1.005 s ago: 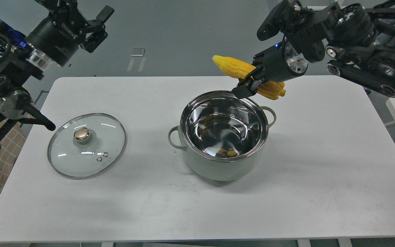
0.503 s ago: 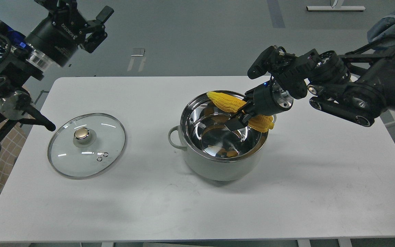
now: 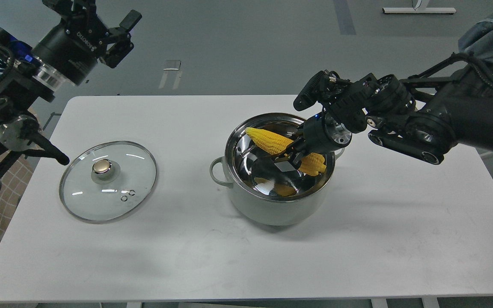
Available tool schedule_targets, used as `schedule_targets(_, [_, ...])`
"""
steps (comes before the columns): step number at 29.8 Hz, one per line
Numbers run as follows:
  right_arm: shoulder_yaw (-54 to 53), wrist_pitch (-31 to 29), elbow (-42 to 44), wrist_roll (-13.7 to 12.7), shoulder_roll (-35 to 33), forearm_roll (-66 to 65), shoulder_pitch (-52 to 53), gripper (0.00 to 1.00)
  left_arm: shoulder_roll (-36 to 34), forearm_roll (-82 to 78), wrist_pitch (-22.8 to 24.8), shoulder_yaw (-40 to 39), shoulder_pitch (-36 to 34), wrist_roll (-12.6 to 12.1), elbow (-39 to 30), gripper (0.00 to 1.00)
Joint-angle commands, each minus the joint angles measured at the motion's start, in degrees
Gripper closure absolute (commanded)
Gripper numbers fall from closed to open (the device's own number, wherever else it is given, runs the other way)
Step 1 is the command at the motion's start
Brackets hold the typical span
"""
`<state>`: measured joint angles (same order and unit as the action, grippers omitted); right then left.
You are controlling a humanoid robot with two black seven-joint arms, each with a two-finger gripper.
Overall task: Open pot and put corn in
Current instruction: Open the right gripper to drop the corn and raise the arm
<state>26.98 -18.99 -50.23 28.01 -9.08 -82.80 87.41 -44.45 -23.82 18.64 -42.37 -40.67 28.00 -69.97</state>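
The pale grey-green pot stands open in the middle of the white table, its steel inside showing. My right gripper is shut on the yellow corn and holds it inside the pot's mouth, below the rim, pointed end to the left. Yellow reflections of the corn show on the pot's floor. My left gripper is raised high at the far left, above and behind the table, fingers apart and empty.
The flat glass lid with a brass knob lies on the table to the left of the pot. The white table has its front edge near the bottom of the view. A dark part of my left arm hangs beside the lid.
My right gripper has come down and to the left with the corn, from above the pot's far rim into the pot's mouth. The left arm has barely moved.
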Motion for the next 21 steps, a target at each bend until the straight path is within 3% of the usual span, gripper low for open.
schedule_targets(1, [0.0,0.1,0.2,0.0,0.4,0.0,0.0,0.29,0.0,0.0,0.1,-0.3,0.5,0.0,-0.1,0.04])
schedule_targets(7, [-0.1,0.1,0.2,0.0,0.7,0.0,0.0,0.19,0.0,-0.1,0.3,-2.4,2.4,0.0,-0.2,0.04])
schedule_targets(14, [-0.4,0.1,0.1,0.0,0.6,1.1,0.8,0.15,0.0,-0.2,0.3,-2.6,2.5,0.0,-0.3,0.04])
schedule_targets(21, [-4.6,0.0,2.1,0.0,-3.6,11.1,9.4,0.05,0.4,-0.5,0.1,-2.7,2.6,0.0,-0.3,0.04])
